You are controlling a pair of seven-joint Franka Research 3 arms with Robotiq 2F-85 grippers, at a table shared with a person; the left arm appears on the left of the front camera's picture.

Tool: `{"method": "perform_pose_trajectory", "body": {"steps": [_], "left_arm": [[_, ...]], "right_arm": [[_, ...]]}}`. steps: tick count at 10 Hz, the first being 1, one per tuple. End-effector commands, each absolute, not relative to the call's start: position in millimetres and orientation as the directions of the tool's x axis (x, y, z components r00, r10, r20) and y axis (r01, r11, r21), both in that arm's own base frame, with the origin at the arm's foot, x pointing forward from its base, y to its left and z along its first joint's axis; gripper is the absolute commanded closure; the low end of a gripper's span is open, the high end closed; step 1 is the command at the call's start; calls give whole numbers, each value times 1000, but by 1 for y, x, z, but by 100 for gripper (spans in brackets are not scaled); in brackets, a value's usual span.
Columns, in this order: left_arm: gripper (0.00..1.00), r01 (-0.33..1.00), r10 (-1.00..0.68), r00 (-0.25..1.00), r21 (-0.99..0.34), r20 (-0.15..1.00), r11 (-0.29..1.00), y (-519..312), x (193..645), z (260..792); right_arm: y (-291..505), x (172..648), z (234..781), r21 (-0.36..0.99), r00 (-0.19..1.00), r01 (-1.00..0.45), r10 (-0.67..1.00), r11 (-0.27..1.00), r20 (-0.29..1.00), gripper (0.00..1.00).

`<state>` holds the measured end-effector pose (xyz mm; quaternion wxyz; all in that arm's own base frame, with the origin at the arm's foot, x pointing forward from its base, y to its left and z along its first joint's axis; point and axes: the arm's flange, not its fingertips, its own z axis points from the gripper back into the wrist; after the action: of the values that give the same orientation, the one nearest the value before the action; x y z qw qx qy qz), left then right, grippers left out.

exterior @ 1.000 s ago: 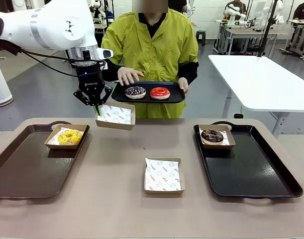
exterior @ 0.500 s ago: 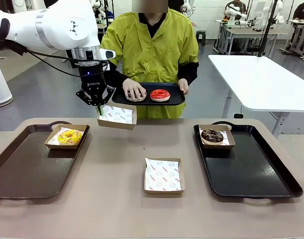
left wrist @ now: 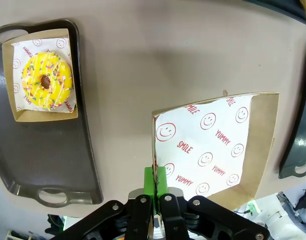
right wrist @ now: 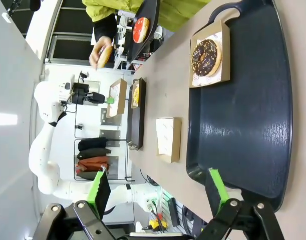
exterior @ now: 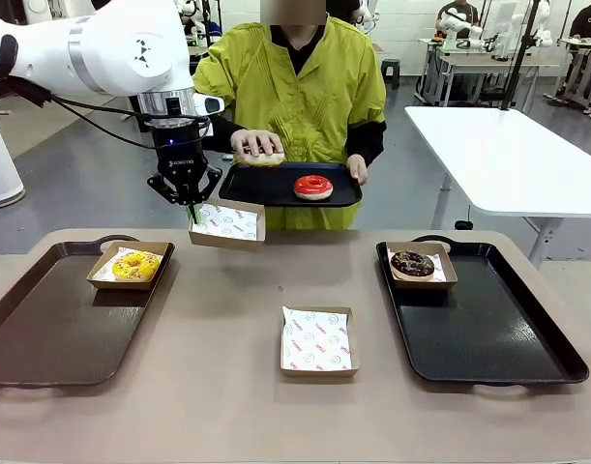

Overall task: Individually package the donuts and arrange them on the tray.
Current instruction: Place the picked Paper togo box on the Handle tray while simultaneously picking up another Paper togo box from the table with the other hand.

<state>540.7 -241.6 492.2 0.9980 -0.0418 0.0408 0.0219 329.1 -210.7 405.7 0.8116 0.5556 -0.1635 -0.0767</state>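
Observation:
My left gripper (exterior: 191,207) is shut on the edge of a paper-lined cardboard box (exterior: 225,224), holding it in the air in front of the person; the left wrist view shows the green pads (left wrist: 155,181) pinching that box's wall (left wrist: 263,145). The person's hand holds the purple-white sprinkled donut (exterior: 259,155) above a small black tray (exterior: 266,188), where the red glazed donut (exterior: 312,186) lies. The yellow donut (exterior: 135,265) sits boxed on the left tray. The dark chocolate donut (exterior: 412,262) sits boxed on the right tray. My right gripper (right wrist: 158,192) stands open beyond that tray's near end.
An empty lined box (exterior: 319,340) rests mid-table. The left tray (exterior: 44,333) and right tray (exterior: 498,333) have bare room in front of their boxes. A white table (exterior: 517,155) stands at the back right.
The person's hand closed on the sprinkled donut and lifted it off the small tray. My left gripper, still holding the box, stayed in place.

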Motion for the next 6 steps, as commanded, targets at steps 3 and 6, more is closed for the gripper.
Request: {"method": "perform_pose_trajectory", "body": {"steps": [3,6], "left_arm": [[100,-50,44,996,-82,-72,995,-239,535,492],[100,-50,44,996,-82,-72,995,-239,535,492]], "right_arm": [[-207,324,406,930,936,-46,-310,365,168,0],[-207,324,406,930,936,-46,-310,365,168,0]]}}
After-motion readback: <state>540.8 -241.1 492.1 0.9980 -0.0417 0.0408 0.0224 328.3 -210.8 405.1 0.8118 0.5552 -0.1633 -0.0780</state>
